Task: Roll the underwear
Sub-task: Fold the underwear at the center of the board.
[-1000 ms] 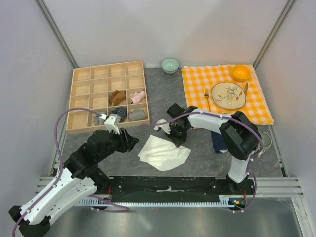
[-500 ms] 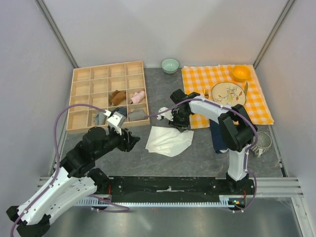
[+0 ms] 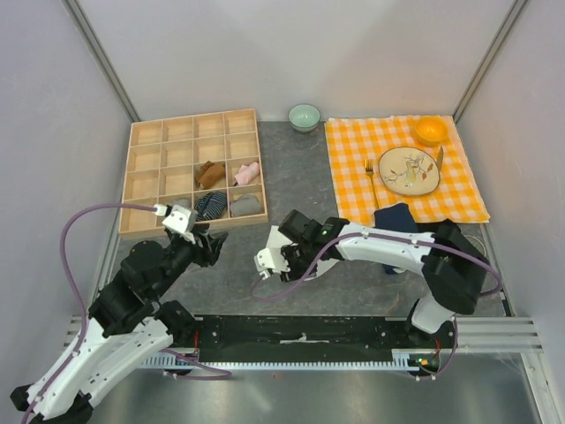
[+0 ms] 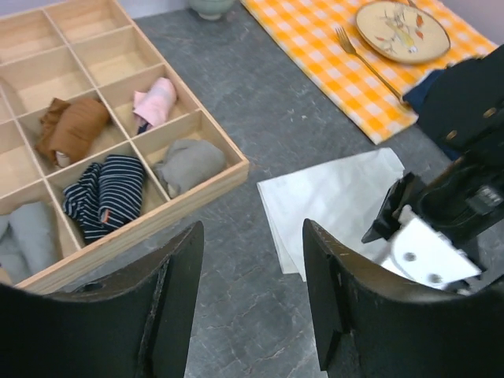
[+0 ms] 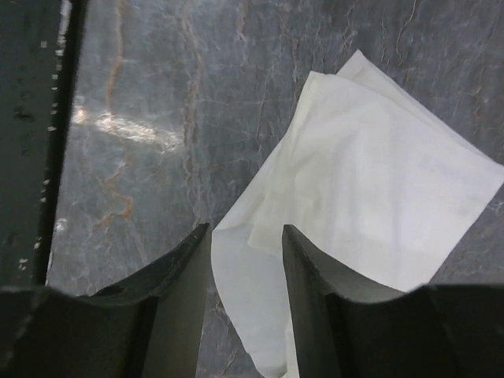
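The cream-white underwear lies flat on the grey counter, in the middle right of the left wrist view. It is folded over itself, with crooked edges. The rust-brown underwear sits bunched up in one square of the wooden box, at the upper left.

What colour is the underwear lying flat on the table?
The underwear is plain cream-white; the right wrist view shows it best.
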Tool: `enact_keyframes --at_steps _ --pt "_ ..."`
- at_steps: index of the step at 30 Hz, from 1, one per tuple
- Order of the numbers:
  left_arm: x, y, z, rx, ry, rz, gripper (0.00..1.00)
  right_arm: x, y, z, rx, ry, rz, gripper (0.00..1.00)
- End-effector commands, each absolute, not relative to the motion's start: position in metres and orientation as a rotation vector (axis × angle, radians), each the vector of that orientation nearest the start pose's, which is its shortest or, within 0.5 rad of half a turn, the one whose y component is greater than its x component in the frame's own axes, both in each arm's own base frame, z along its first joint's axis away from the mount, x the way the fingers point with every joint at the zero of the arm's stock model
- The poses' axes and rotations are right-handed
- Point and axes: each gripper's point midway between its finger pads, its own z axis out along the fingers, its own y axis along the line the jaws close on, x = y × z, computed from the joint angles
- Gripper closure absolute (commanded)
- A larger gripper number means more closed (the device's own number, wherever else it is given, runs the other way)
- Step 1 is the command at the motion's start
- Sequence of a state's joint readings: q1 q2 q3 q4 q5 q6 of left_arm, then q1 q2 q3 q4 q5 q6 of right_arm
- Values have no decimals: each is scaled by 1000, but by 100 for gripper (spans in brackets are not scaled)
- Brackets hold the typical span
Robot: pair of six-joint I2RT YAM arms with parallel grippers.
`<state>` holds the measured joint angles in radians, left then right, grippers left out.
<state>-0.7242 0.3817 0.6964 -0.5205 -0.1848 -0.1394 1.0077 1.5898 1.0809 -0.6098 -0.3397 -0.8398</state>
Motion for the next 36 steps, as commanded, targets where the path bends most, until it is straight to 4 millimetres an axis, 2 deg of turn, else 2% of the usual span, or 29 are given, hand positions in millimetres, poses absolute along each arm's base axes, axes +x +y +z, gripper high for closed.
enact_keyframes --at_steps 1,6,11,17,20,21,23,28,31,32,36 --pt "192 -101 266 277 1690 -352 40 179 328 55 -2114 1620 415 51" --pt "192 -101 267 276 1684 -359 40 178 325 30 -2130 1711 349 50" --pt "192 -105 264 294 1697 -362 40 176 325 27 -2120 1737 363 50" --pt "192 -104 264 292 1695 -364 40 173 314 7 -2151 1805 331 52" --pt "192 -106 263 302 1697 -372 40 174 305 -2 -2163 1833 279 62" --pt "191 -108 264 311 1693 -380 40 174 303 -4 -2168 1840 273 74" --pt "190 -112 264 331 1689 -397 40 170 297 -7 -2186 1857 270 82" --pt "191 -113 262 337 1699 -397 40 156 290 -4 -2229 1852 338 93" --pt "190 -114 262 340 1699 -405 41 137 289 5 -2285 1824 465 96" --pt "190 -115 263 343 1698 -410 41 127 292 12 -2297 1802 555 98" --pt "189 -118 262 352 1701 -423 41 98 280 29 -2382 1765 721 98"
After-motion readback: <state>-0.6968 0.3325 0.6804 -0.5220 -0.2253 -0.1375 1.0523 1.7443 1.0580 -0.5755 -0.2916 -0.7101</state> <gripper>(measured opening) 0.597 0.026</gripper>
